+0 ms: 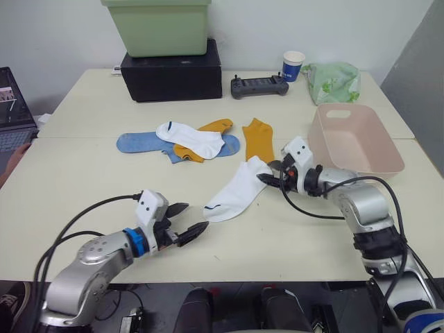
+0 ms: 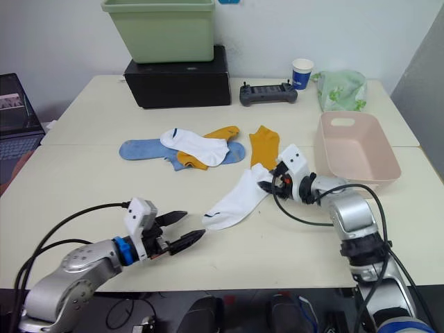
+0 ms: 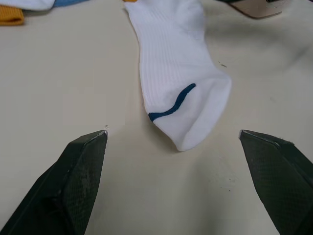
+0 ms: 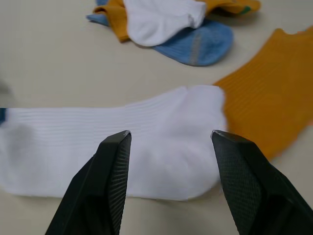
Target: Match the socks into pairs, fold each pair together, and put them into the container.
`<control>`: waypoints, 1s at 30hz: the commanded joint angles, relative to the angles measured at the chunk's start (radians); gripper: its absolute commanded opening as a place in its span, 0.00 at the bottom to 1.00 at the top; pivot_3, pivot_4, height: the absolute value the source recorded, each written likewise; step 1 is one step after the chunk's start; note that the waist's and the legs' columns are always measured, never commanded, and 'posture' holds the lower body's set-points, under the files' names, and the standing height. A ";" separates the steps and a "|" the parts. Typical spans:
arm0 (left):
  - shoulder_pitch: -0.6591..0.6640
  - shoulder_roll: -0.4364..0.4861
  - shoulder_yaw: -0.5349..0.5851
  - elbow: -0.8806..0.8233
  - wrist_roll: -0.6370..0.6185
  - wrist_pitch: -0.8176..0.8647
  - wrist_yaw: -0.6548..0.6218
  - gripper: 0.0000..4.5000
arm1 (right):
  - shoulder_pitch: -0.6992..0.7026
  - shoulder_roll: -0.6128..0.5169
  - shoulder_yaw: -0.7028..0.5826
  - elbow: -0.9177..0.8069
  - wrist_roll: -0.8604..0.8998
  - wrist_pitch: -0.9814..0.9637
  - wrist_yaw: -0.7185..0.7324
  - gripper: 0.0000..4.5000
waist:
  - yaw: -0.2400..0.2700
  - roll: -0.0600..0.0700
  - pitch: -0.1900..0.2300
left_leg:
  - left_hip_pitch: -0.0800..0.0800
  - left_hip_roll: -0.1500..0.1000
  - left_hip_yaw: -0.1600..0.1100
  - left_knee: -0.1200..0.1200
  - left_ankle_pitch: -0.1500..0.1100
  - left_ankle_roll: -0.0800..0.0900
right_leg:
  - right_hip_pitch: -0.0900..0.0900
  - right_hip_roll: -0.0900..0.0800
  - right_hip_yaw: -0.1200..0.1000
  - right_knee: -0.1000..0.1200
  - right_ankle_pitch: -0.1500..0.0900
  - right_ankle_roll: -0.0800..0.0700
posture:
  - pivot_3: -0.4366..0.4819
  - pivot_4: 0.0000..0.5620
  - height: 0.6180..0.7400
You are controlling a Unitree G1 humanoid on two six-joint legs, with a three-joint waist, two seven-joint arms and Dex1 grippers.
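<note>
Step in hand: pairing the 2 white socks, nothing folded yet and the pink container (image 1: 357, 142) is empty, sitting on the right side of the worktop (image 1: 83, 180).

Near white sock (image 1: 239, 189) lies flat and alone, diagonally between the 2 grippers, its end with the blue stripe toward the left arm. Right gripper (image 1: 272, 175) is at its far end, fingers (image 4: 113, 171) part open, one either side of the sock end and low over it, gripping nothing. That end just touches the lone orange sock (image 1: 259, 138).

Left gripper (image 1: 189, 222) sits just short of the striped end, fingers (image 3: 80, 169) wide open, empty, low over bare worktop.

Second white sock (image 1: 191, 138) is on top of the pile further back, lying over the other orange sock (image 1: 208, 132) and the 2 blue socks (image 1: 142, 142).

Next move, my read: right fingers close on the near sock's end, and left either takes the striped end or leaves it. Then bring this sock to its mate on the pile, or fetch the mate here. Needs the lower finger under the knit edge, not just pressing it into the worktop.

Risks: snagging the orange sock with the pinch since they touch; pulling the mate off the pile may drag the orange one underneath.
</note>
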 commanded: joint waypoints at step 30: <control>-0.043 0.145 0.117 -0.001 -0.105 0.099 -0.164 0.00 | 0.081 0.064 -0.189 -0.286 0.229 0.384 -0.045 0.01 | 0.004 0.000 0.000 | -0.001 0.002 -0.002 -0.001 0.000 0.000 | 0.000 -0.001 -0.001 0.000 0.000 0.000 | 0.48 0.27 1.00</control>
